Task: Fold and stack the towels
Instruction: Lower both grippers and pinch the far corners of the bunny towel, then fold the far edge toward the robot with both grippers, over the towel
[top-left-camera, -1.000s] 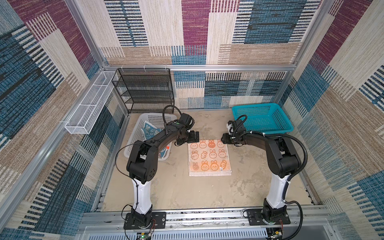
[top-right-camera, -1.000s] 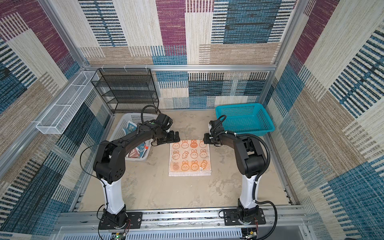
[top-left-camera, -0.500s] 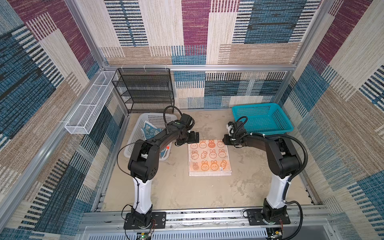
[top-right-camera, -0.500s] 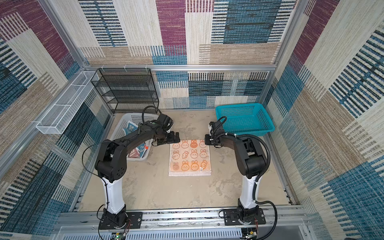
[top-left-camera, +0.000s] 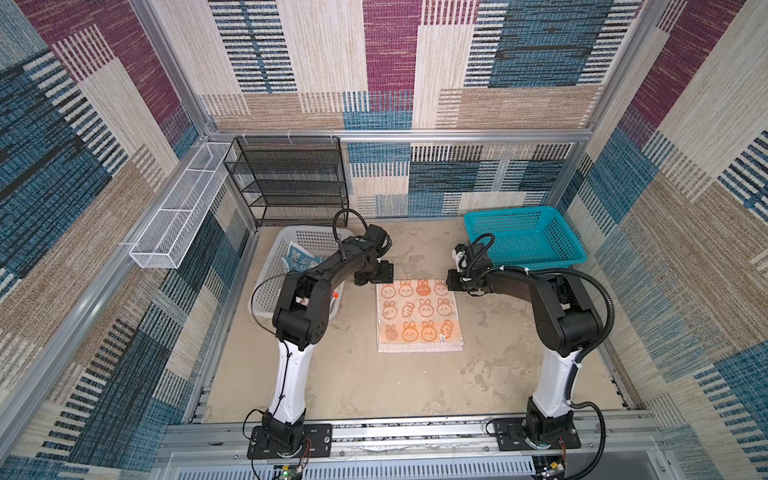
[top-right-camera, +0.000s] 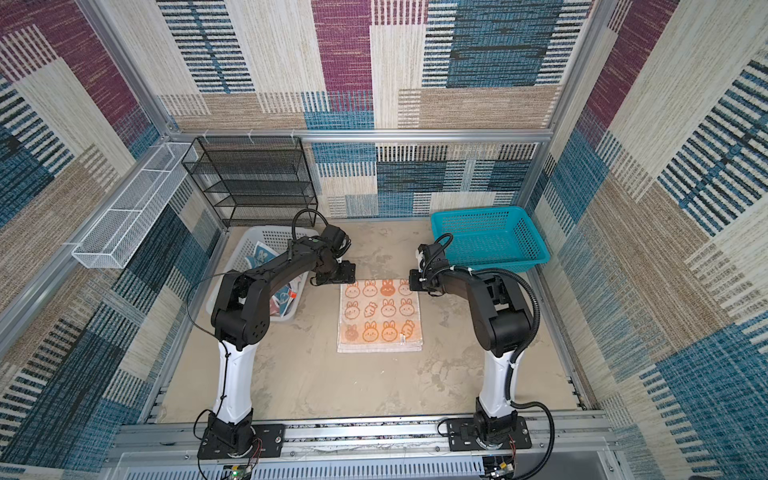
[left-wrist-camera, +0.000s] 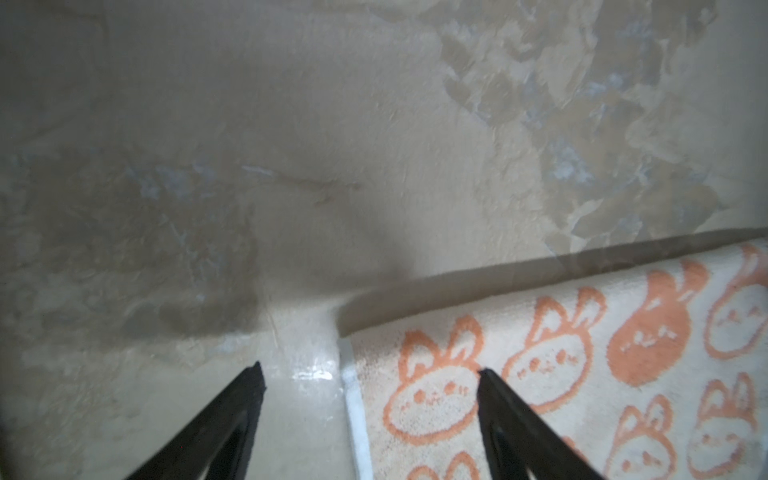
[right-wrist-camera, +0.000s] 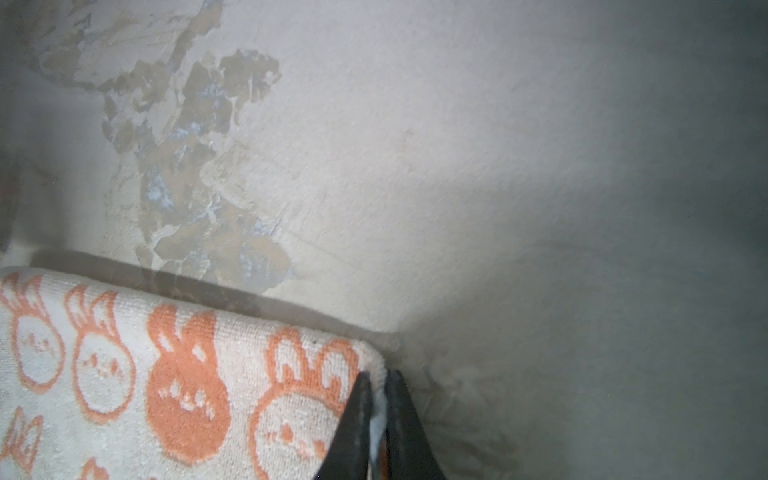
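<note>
An orange-and-cream rabbit towel (top-left-camera: 417, 316) (top-right-camera: 380, 318) lies folded flat on the table in both top views. My left gripper (top-left-camera: 380, 281) (left-wrist-camera: 370, 370) is low at its far left corner, open, one finger over the bare table and the other over the towel (left-wrist-camera: 582, 374). At the far right corner my right gripper (top-left-camera: 452, 286) (right-wrist-camera: 378, 374) is shut on the edge of the towel (right-wrist-camera: 187, 374), with a sliver of cloth between the fingers. A blue-and-white towel (top-left-camera: 301, 259) and a colourful one (top-right-camera: 282, 299) lie crumpled in the white basket (top-left-camera: 266, 286).
A teal basket (top-left-camera: 523, 241) stands at the back right, just behind the right arm. At the back left, a black mesh rack (top-left-camera: 291, 183) stands against the wall, and a white wire tray (top-left-camera: 178, 220) hangs on the left frame rail.
My right gripper has closed on the towel's far right corner. The left gripper's jaws have narrowed a little but stay apart. Both arms have hardly moved.
</note>
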